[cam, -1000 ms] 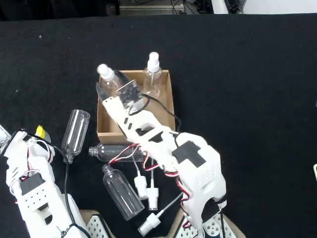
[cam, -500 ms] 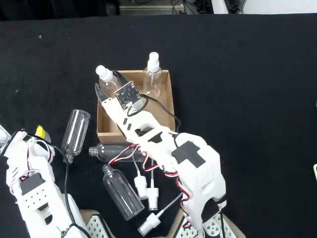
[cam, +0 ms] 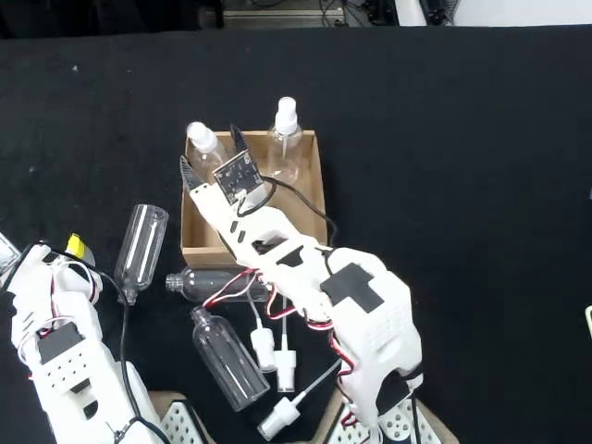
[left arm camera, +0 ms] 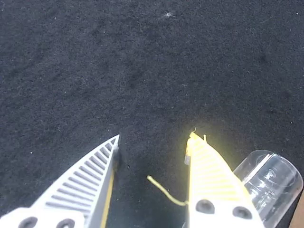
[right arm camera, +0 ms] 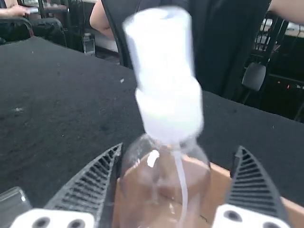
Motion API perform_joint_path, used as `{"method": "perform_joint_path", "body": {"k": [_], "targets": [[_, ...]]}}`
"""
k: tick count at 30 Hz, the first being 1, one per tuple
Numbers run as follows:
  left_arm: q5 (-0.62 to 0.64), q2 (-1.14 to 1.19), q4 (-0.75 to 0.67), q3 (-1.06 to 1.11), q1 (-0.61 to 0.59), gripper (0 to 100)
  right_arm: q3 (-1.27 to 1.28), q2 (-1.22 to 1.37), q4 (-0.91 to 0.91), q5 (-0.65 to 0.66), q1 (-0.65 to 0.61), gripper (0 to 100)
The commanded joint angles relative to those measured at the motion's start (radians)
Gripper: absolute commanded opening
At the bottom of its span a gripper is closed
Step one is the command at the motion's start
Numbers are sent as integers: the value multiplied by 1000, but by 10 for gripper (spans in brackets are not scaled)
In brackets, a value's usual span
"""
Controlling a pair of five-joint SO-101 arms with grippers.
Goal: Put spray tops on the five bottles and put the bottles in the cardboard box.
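Clearance is what the next move turns on: the right gripper (cam: 210, 146) has its jaws spread and grips nothing, one finger on each side of a capped bottle (right arm camera: 161, 185) standing roughly upright in the far left corner of the cardboard box (cam: 319, 180), near a second capped bottle (cam: 285, 139); backing out should probably follow that vertical axis. The left gripper (left arm camera: 154, 137), jaws likewise apart and empty, hangs just beside an uncapped bottle (left arm camera: 266, 183) lying on its side, so it looks the nearer arm for that one.
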Motion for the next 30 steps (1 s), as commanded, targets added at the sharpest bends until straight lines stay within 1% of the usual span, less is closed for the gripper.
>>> {"method": "perform_joint_path", "body": {"k": [1, 4, 10, 14, 25, 30], "targets": [[5, -12, -21, -45, -8, 198, -8, -12, 6, -2, -6, 274], [5, -12, -21, -45, -8, 198, -10, -19, 5, -2, -6, 265], [3, -12, -21, -45, -7, 198, 64, -148, 26, -8, -8, 266], [3, -12, -21, -45, -7, 198, 71, -228, 161, -8, -5, 266], [3, -12, -21, -45, -7, 198, 77, -407, 419, -8, -6, 266], [2, -12, -21, -45, -7, 198, 77, -544, 605, -8, -5, 266]]}}
